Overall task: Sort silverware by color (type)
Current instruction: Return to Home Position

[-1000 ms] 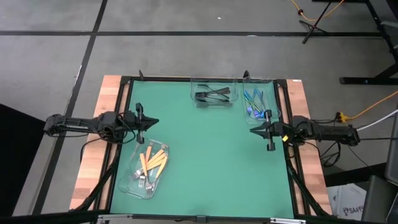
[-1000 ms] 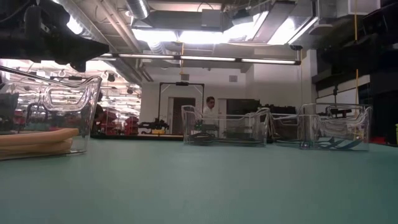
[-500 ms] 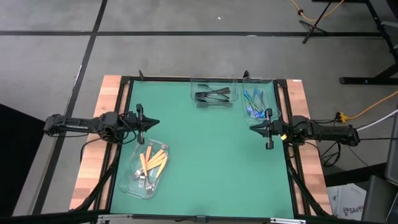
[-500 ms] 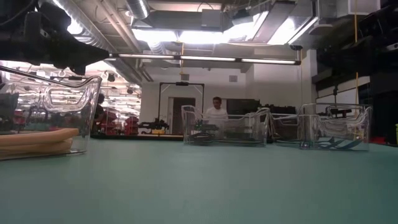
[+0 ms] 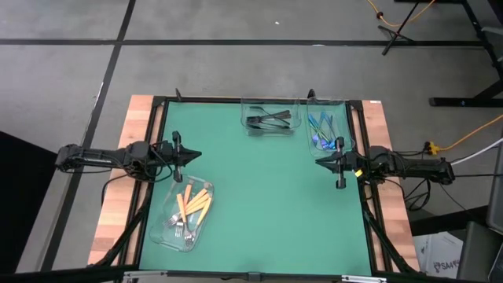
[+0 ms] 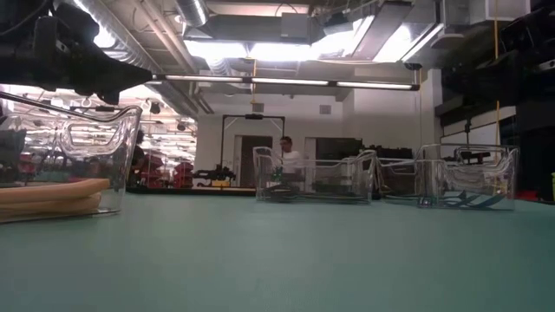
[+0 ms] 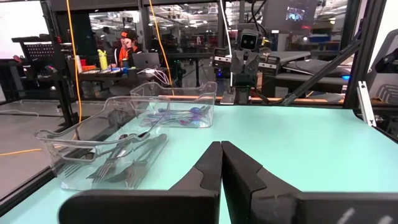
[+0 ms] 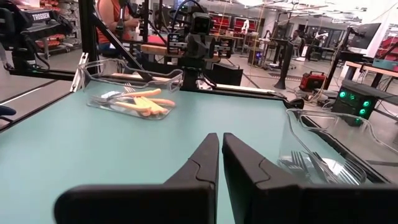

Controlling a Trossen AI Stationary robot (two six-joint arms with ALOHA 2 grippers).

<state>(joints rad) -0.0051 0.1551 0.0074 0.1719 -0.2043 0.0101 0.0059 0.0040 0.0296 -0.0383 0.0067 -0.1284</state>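
Where the green table (image 5: 267, 212) lies bare in the middle, three clear trays (image 5: 168, 234) sit around it. The black forks (image 5: 267, 120) are in one at the middle of the far edge, and the blue utensils (image 5: 321, 130) in one at the far right corner. The orange-handled forks (image 5: 193, 207) are in one by the left edge (towards the near corner). The left gripper (image 5: 192, 155) hangs over the left edge, fingers pressed together on nothing. The right gripper (image 5: 318, 163) hangs over the right edge, likewise closed and empty. Beyond the table a workshop shows under bright ceiling lights (image 6: 217, 48), with a person (image 6: 286, 156) behind the far tray. Against half a second earlier, arms, trays and silverware lie unchanged; only the person stands slightly further left in the low view.
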